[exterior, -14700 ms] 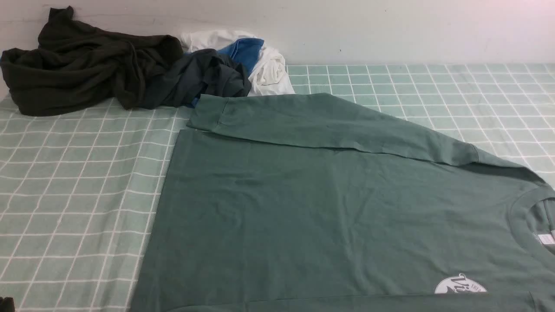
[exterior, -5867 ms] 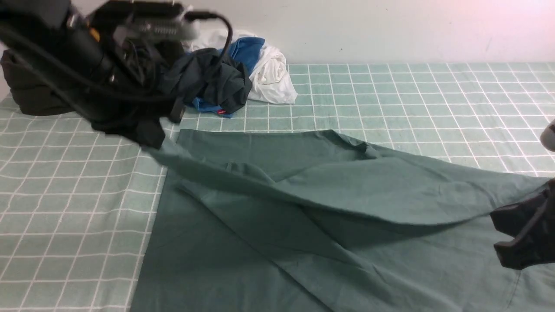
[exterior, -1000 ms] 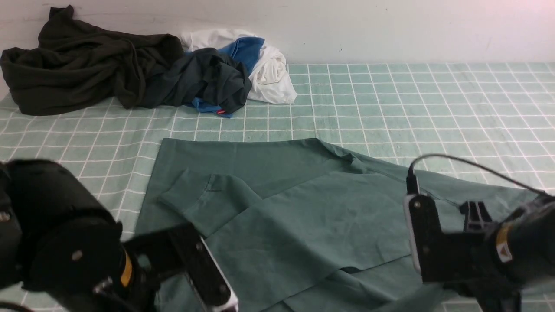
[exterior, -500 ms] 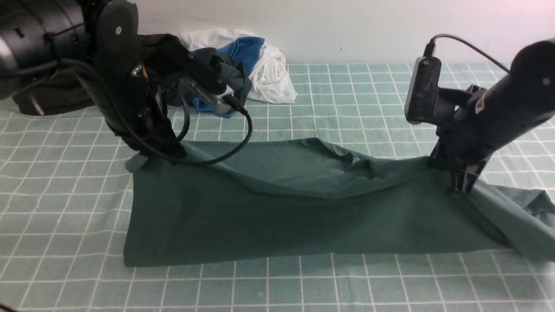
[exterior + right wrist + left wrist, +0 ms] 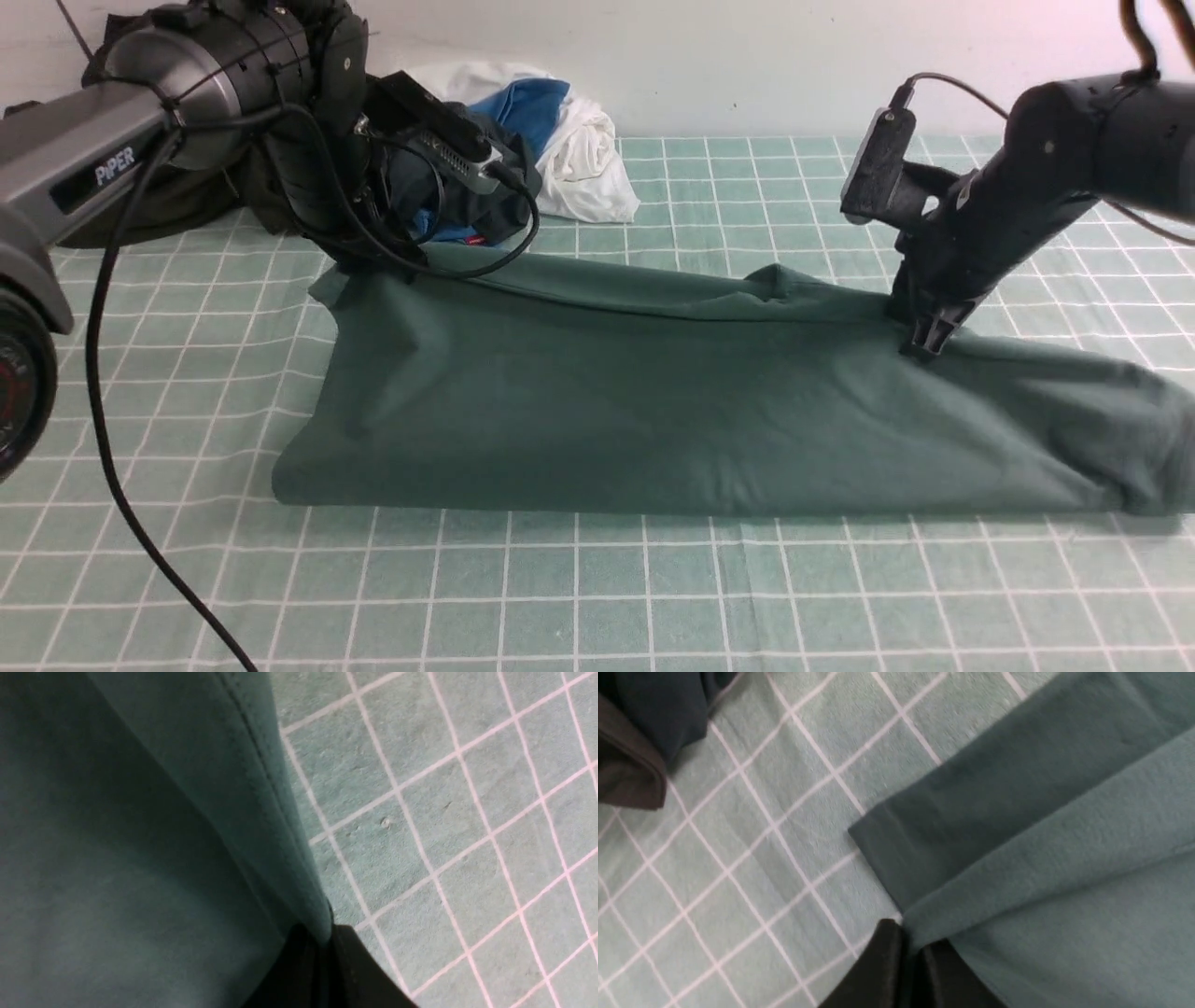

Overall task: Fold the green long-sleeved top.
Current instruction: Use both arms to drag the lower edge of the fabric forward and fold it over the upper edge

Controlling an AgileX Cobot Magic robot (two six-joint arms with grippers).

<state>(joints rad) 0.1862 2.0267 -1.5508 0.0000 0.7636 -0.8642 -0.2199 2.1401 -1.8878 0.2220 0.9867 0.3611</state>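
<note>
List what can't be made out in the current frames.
- Front view: the sage-green long-sleeved jersey top runs off the right edge; its neckline shows in no view.
- Front view: the left gripper has its jaws hidden behind the left arm.
- Front view: the blackish dark-olive crumpled garment is mostly hidden by the left arm.
- Wrist views: jaws cropped by the frame edge; number of pinched layers unreadable.

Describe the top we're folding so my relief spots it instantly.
On the pale green checked cloth, ignore the crumpled clothes heap by the back wall. In front lies the large sage-green jersey top, a folded band. It alone is spread out, its far edge pinched by the left gripper and right gripper.
</note>
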